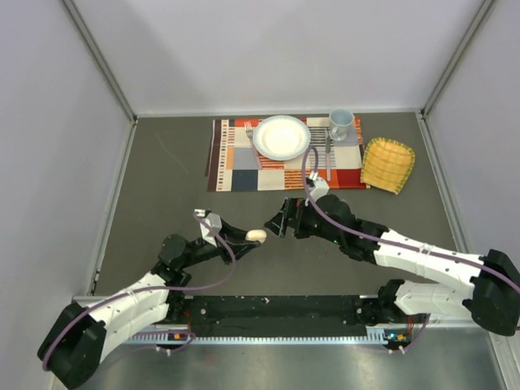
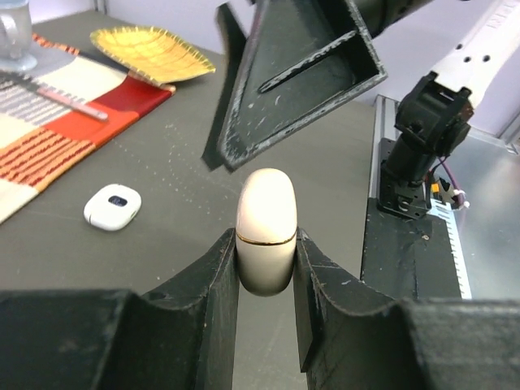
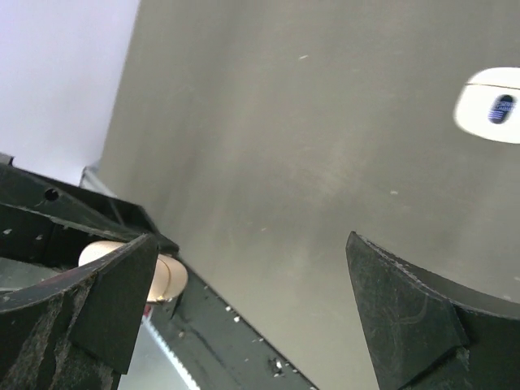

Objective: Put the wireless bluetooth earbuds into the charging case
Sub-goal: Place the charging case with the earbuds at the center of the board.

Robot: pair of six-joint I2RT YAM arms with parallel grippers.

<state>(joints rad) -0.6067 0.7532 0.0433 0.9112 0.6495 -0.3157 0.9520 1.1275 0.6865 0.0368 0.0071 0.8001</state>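
My left gripper [image 1: 250, 236] is shut on a closed pale pinkish-beige charging case [image 1: 257, 236], held off the table; in the left wrist view the case [image 2: 266, 223] stands upright between the fingers [image 2: 213, 280]. My right gripper [image 1: 281, 219] is open and empty just right of that case, its fingers [image 2: 301, 81] pointing toward it. The case edge shows at the right wrist view's left [image 3: 169, 278]. A closed white charging case [image 2: 112, 206] lies on the table, also in the right wrist view [image 3: 491, 106]. No earbuds are visible.
A patchwork placemat [image 1: 236, 171] at the back holds a white plate [image 1: 281, 136], a fork [image 1: 249, 130], cutlery [image 1: 327, 154] and a pale blue cup [image 1: 340, 123]. A yellow woven basket [image 1: 387, 165] lies to its right. Walls enclose the table.
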